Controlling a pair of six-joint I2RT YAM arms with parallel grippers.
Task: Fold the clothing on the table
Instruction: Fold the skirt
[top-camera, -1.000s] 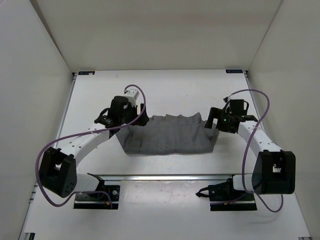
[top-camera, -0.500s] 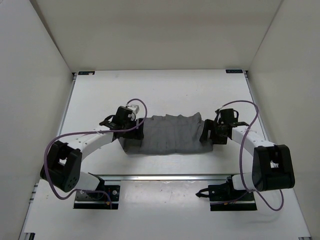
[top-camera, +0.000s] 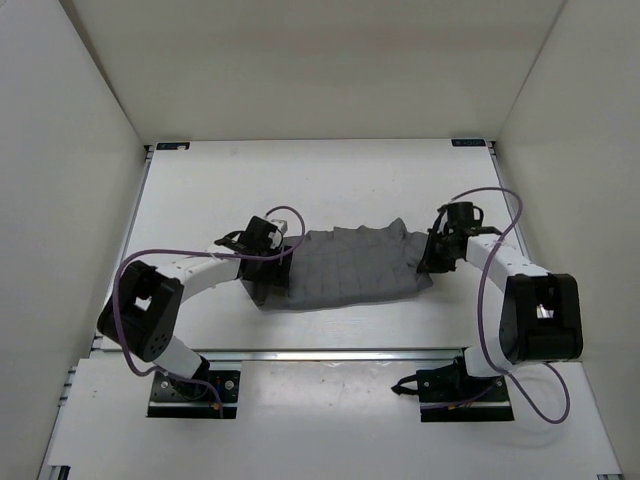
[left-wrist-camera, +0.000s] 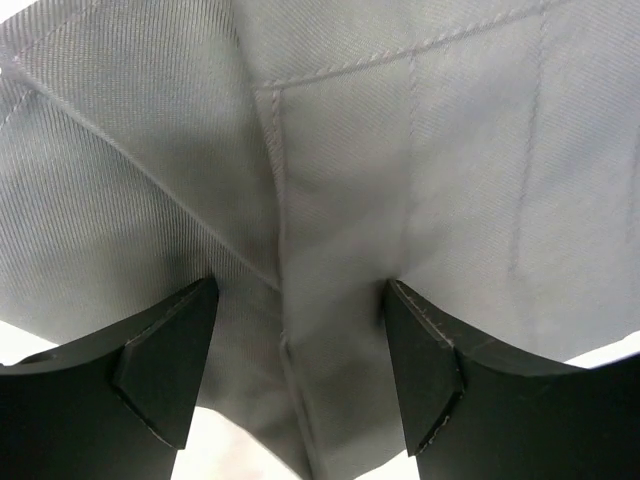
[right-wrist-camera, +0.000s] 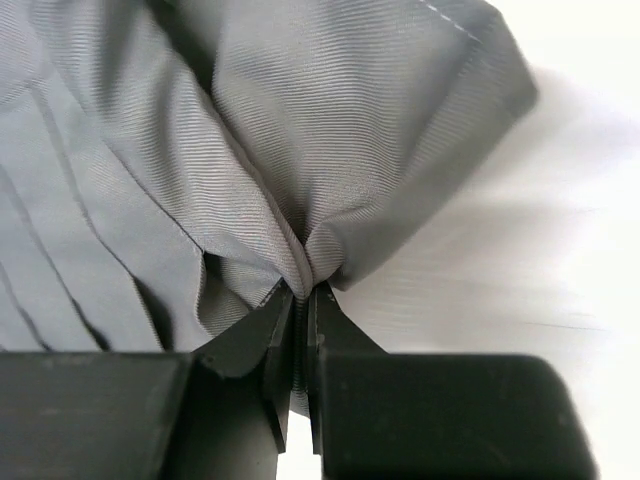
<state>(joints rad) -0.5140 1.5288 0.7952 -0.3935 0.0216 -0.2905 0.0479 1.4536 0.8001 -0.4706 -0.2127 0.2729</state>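
The clothing (top-camera: 350, 268), a dark grey pleated skirt, lies spread across the middle of the white table (top-camera: 330, 190). My left gripper (top-camera: 284, 262) is low over the skirt's left edge. In the left wrist view it (left-wrist-camera: 298, 325) stands open, and its two black fingers (left-wrist-camera: 165, 365) straddle a stitched pleat of the cloth (left-wrist-camera: 330, 180) without pinching it. My right gripper (top-camera: 429, 262) is at the skirt's right edge. In the right wrist view it (right-wrist-camera: 303, 297) is shut on a bunched fold of the fabric (right-wrist-camera: 300, 130), which puckers upward from the jaws.
A metal rail (top-camera: 330, 353) runs along the near side, between the skirt and the arm bases. White walls close in the table on the left, back and right. Purple cables (top-camera: 500, 200) loop above both arms. Bare table (right-wrist-camera: 520, 260) shows right of the pinched fold.
Both arms have come down and inward onto the skirt's ends. The right gripper has gone from open to shut on the right edge, bunching it. The left jaws have narrowed a little.
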